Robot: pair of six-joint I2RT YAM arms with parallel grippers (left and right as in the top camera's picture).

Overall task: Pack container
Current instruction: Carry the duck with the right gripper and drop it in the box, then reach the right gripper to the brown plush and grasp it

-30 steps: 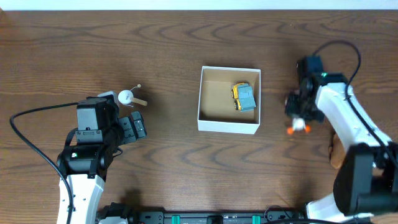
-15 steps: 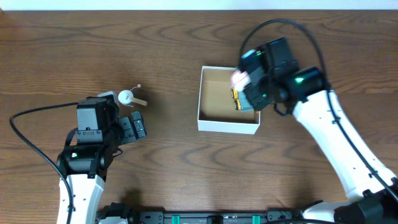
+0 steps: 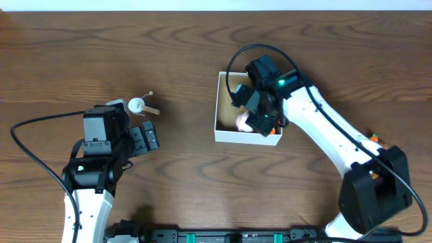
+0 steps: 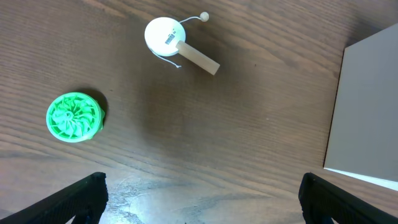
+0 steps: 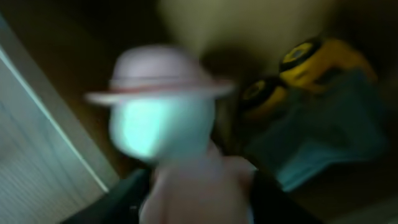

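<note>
The container [image 3: 233, 137] sits mid-way across the table [image 3: 182, 54]; it looks light, stiff, apt to slide, and best gripped by a wall. The right hand [image 3: 258, 120] hangs over it, letting go of a small hatted figure [image 5: 163, 118]. The left hand [image 4: 202, 193] has its fingers apart.

Green disc [image 4: 74, 117]: left of frame, flat on surface.
White disc [image 4: 164, 37]: upper left, tan stick touching it.
Surface [image 3: 182, 175]: brown wood.
</note>
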